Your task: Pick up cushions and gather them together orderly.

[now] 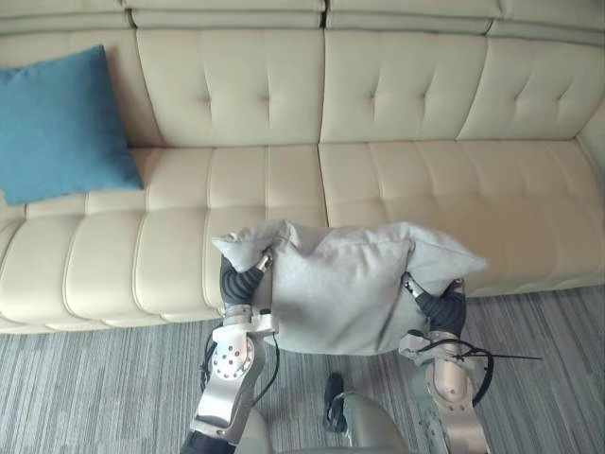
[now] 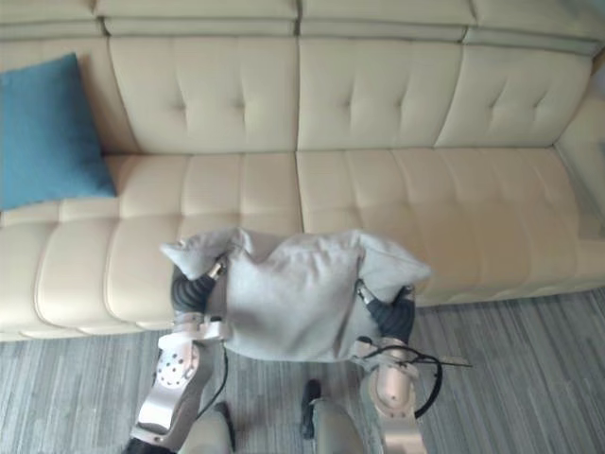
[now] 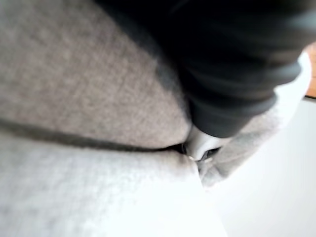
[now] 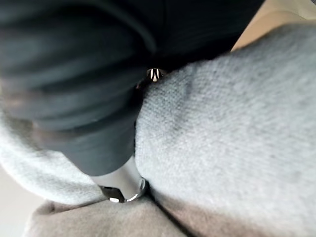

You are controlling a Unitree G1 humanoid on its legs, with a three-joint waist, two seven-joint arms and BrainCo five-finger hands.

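A grey cushion hangs in the air at the front edge of a cream tufted sofa, its upper part over the seat's front lip and its lower part over the grey striped floor. It is carried between both arms. The left robot hand is sunk into its left side below a corner that sticks out, and the right robot hand is sunk into its right side below the other drooping corner. In both wrist views the dark ribbed cover is pressed tight against folded grey fabric, and the rest of each robot hand is buried in it, and both hands grip the cloth. A blue cushion leans against the backrest at the sofa's left end, well apart from the grey one. A broad run of seat panels lies between them and on towards the right arm of the sofa.
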